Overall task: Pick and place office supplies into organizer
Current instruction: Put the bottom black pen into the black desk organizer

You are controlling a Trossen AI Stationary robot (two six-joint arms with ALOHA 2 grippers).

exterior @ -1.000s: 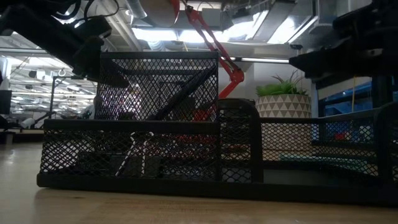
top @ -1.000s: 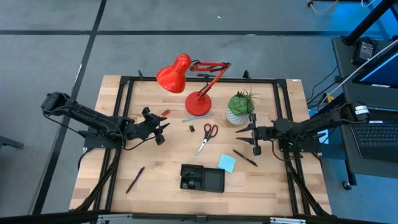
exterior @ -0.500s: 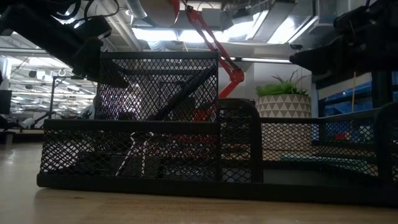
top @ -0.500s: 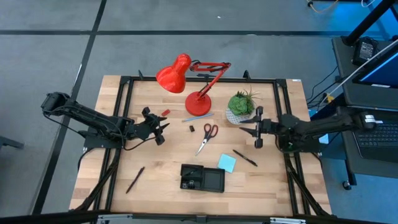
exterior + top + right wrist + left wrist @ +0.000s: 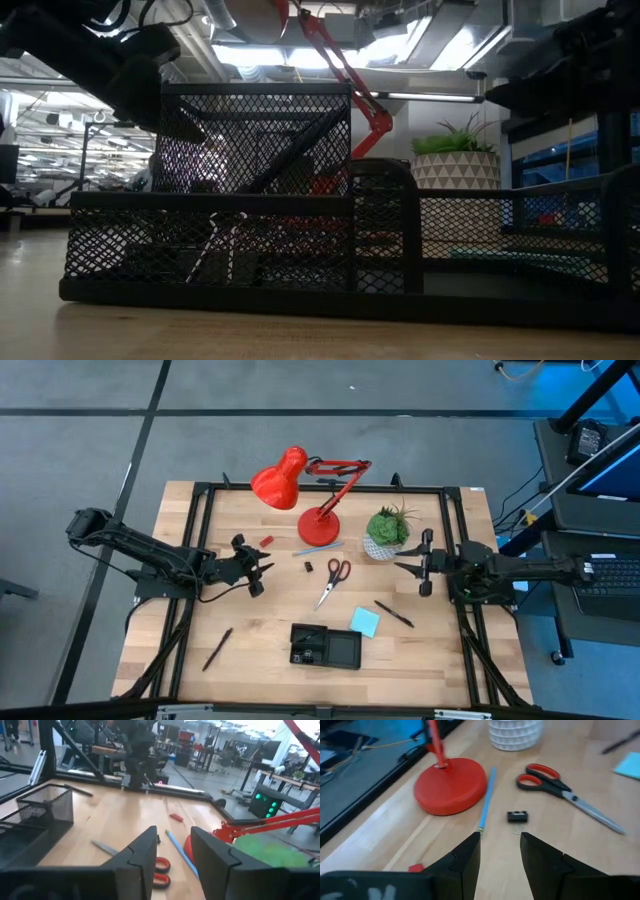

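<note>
Right gripper farther from table centre.

A light wooden desk in a black frame stands on grey floor crossed by dark seams. Right of it sits a laptop. Beyond, the room holds workbenches, and bright ceiling lights.

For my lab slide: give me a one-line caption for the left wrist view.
Left gripper, fingers open and empty, facing the light blue pen, small black clip and red-handled scissors.
</note>
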